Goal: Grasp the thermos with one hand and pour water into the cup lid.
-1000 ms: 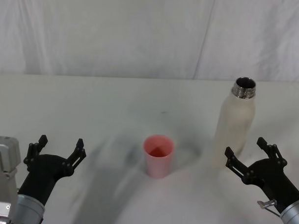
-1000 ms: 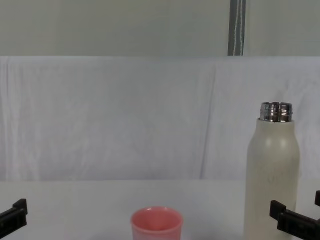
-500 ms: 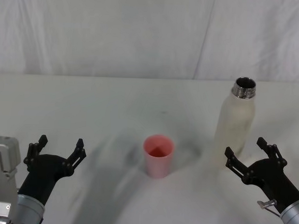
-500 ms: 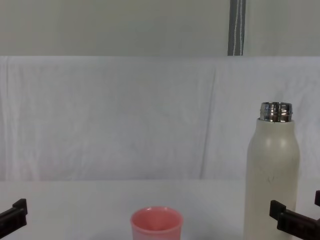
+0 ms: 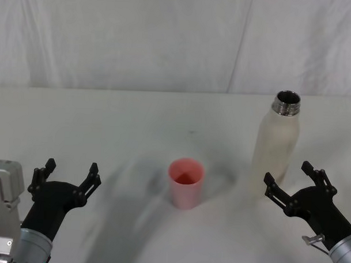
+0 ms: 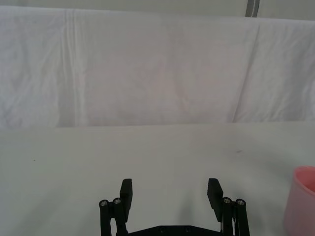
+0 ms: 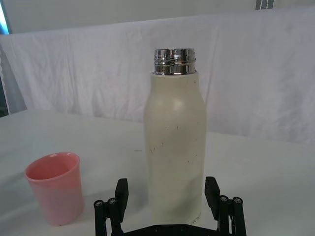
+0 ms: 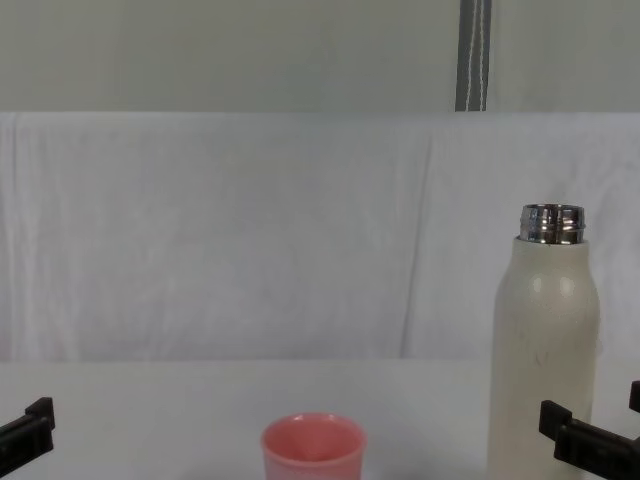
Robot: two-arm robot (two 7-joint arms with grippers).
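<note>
right hand lined up behind the bottle, nothing grasped yet

the bottle (image 5: 276,148) stands upright on the desk (image 5: 106,129), its long axis vertical, just ahead of the right hand (image 5: 293,180), whose fingers are spread wide and empty either side of its lower body. the pink cup (image 5: 186,182) sits to the bottle's left. the left hand (image 5: 70,173), also spread and empty, waits far off, so the right is nearer.

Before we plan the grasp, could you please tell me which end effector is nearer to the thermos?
Right. The right end effector sits open just in front of the thermos; the left end effector is far across the table, beyond the cup.
</note>
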